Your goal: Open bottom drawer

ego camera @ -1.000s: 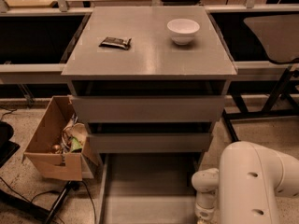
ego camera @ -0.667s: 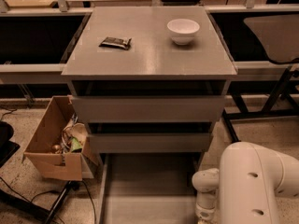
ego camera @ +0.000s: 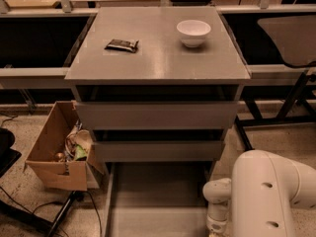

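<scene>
Shows no visible change from a second ago: bottom drawer (ego camera: 157, 199) already pulled out, white arm (ego camera: 269, 196) beside it, gripper hidden below view, state untellable, task seemingly finished.

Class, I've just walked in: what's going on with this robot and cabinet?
The robot's white arm sits low at the right front of the cabinet. Its gripper is out of view, past the bottom edge. The bottom drawer stands pulled out, its grey tray showing. A white bowl and a dark packet lie on the cabinet top; a cardboard box stands at left.
</scene>
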You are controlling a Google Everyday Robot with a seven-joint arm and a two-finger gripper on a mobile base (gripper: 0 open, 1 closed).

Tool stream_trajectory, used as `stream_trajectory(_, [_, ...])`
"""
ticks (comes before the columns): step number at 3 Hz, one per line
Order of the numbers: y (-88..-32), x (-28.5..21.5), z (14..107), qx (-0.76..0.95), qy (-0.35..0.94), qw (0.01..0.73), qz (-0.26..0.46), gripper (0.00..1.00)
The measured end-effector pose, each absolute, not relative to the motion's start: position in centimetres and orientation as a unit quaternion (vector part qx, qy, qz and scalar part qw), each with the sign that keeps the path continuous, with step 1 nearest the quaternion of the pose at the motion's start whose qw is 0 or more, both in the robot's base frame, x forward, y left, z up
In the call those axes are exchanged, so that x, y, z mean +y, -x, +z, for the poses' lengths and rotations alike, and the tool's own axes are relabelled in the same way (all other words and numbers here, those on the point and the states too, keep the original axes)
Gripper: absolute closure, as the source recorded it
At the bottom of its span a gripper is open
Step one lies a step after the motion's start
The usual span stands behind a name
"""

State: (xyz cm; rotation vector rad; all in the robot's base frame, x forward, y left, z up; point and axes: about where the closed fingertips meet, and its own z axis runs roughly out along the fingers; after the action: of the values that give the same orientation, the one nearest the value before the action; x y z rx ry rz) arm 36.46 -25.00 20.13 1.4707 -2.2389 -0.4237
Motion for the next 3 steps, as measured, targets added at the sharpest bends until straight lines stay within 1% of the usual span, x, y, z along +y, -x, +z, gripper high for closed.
stream_trajectory(1, [-36.45,-25.00,20.13,-0.807,-0.530,0.213,-0.153,0.21])
stream_trajectory(2, [-36.44,-25.00,20.12,-0.807,-0.530,0.213,-0.153,0.00])
stream_trajectory(3, [-36.39,-24.69,20.19,-0.806,-0.530,0.213,-0.153,0.00])
